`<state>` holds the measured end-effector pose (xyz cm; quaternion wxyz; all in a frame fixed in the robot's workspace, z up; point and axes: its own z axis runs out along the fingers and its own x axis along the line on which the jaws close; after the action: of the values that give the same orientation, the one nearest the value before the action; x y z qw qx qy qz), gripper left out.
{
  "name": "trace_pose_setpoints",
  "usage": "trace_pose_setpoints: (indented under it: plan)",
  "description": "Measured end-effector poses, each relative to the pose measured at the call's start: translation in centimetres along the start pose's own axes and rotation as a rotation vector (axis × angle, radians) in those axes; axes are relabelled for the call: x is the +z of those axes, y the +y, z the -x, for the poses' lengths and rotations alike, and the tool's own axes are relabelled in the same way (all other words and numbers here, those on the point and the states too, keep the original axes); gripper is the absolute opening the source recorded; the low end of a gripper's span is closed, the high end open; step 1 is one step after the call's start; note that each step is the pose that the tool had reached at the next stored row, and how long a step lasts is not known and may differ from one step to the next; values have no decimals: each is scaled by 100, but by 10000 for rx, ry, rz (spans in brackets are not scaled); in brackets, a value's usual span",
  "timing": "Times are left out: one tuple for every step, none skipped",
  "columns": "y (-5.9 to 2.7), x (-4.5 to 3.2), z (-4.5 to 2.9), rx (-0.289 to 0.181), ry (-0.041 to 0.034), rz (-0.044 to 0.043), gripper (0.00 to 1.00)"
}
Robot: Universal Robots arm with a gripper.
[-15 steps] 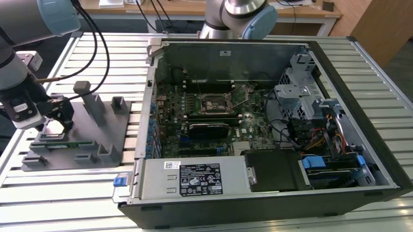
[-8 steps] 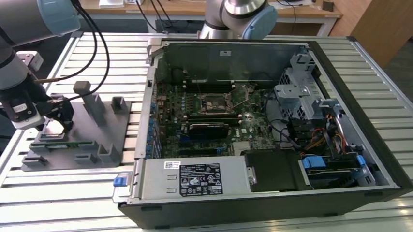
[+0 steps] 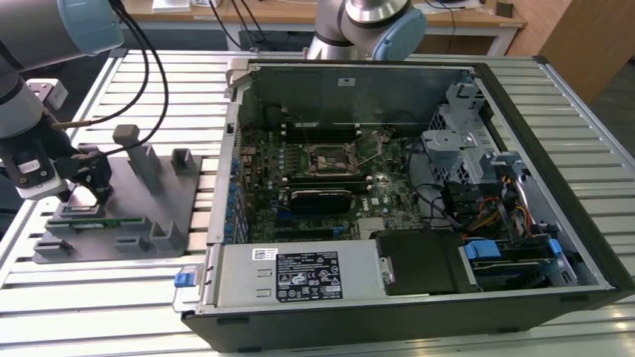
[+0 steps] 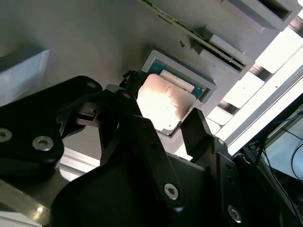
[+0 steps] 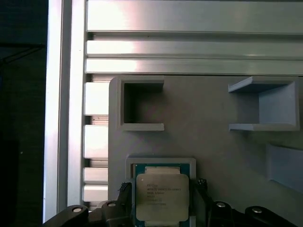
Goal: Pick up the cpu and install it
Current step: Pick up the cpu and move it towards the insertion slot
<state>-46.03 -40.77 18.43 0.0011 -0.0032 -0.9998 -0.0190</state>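
While the gripper (image 3: 91, 184) hung over the grey holder (image 5: 222, 146), its jaws stood open, one on each side of the cpu (image 5: 162, 194), which lay flat in its shallow pocket (image 5: 161, 161) between them. Judging by that, an off-centre close could tilt the cpu or jam it against the pocket rim; a weak pinch on its thin edges could let it slip.

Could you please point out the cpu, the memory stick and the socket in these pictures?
cpu (image 5: 162, 194): first wrist view, middle of its metal top.
memory stick (image 3: 97, 221): exterior view, its green edge.
socket (image 3: 332, 158): exterior view, its dark centre.
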Motion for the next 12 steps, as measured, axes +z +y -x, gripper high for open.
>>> trace_pose_setpoints:
  plan:
    - [0, 0, 0, 6, 0, 0, 62]
    - [0, 0, 0, 10, -2, 0, 62]
    - [0, -1, 0, 13, -2, 0, 62]
    - [1, -1, 0, 15, -2, 1, 62]
    - [0, -2, -1, 16, 0, -1, 62]
    - [0, -2, -2, 16, 0, -1, 62]
    - [1, -2, -2, 17, -1, 0, 62]
    - [0, -2, -2, 17, -1, 0, 62]
    - [0, -1, -3, 16, -2, 0, 62]
    - [0, -1, -3, 17, -1, 0, 61]
    - [0, -2, -3, 18, 0, -1, 55]
    - [0, -2, -3, 18, -1, 0, 55]
